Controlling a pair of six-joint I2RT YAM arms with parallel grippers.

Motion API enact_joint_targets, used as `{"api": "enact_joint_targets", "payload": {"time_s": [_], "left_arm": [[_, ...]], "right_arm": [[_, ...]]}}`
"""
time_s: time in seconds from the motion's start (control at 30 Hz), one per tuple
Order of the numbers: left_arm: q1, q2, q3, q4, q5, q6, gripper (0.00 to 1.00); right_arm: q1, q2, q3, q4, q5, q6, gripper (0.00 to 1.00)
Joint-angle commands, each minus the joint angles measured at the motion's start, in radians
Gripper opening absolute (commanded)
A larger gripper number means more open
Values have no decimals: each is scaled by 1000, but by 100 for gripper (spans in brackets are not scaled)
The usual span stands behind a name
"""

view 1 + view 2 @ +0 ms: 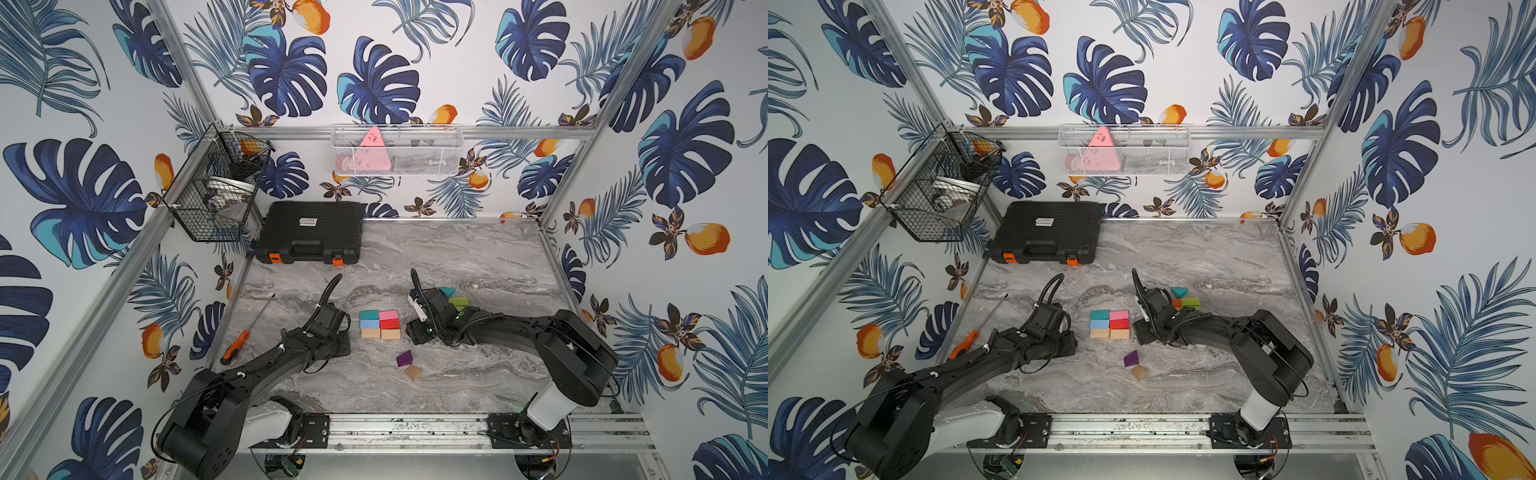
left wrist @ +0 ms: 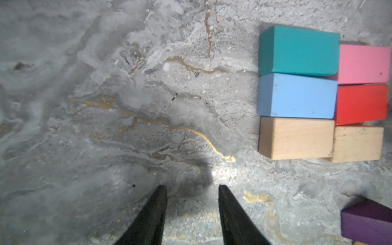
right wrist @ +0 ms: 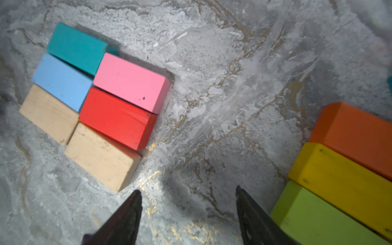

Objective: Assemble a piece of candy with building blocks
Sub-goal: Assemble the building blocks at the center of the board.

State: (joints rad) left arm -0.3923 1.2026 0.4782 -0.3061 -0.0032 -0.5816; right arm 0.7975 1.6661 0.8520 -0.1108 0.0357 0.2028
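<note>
Six building blocks (image 1: 380,324) (image 1: 1109,324) are set as a tight rectangle at mid-frame in both top views. The left jaws, narrowly parted, and the right jaws, wider, are seen empty beside it. The purple block (image 1: 404,358) below is probably best gripped squarely, with the rectangle left undisturbed.

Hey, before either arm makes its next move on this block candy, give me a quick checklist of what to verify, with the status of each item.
1. Left claw empty: ok, jaws apart over bare table.
2. Right claw empty: ok, jaws apart, nothing between them.
3. Six-block grid packed together in two columns: ok.
4. Purple block and plain wooden block lying free on the robot's side of the grid: ok.
5. Right claw clear of green block: cannot tell, one finger looks very close.
</note>
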Motion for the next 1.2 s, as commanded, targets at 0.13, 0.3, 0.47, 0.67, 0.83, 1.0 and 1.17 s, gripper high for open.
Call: {"api": "enact_joint_targets", "payload": {"time_s": [0.13, 0.3, 0.47, 0.67, 0.83, 1.0, 1.17], "left_arm": [[1, 11, 2, 9, 6, -6, 46], [0, 12, 2, 9, 8, -6, 46], [0, 11, 0, 9, 9, -4, 46], [0, 17, 2, 10, 13, -3, 45], [0, 10, 1, 10, 10, -4, 45], [0, 10, 0, 9, 9, -4, 46], [0, -10, 4, -2, 0, -7, 45]], "right_arm": [[15, 19, -10, -16, -26, 7, 71], [22, 46, 0, -12, -35, 6, 71], [30, 64, 2, 0, -46, 7, 71], [30, 75, 2, 6, -47, 8, 71], [30, 72, 3, 4, -43, 9, 71], [30, 66, 3, 1, -36, 11, 71], [30, 31, -3, -3, -7, 12, 71]]}}
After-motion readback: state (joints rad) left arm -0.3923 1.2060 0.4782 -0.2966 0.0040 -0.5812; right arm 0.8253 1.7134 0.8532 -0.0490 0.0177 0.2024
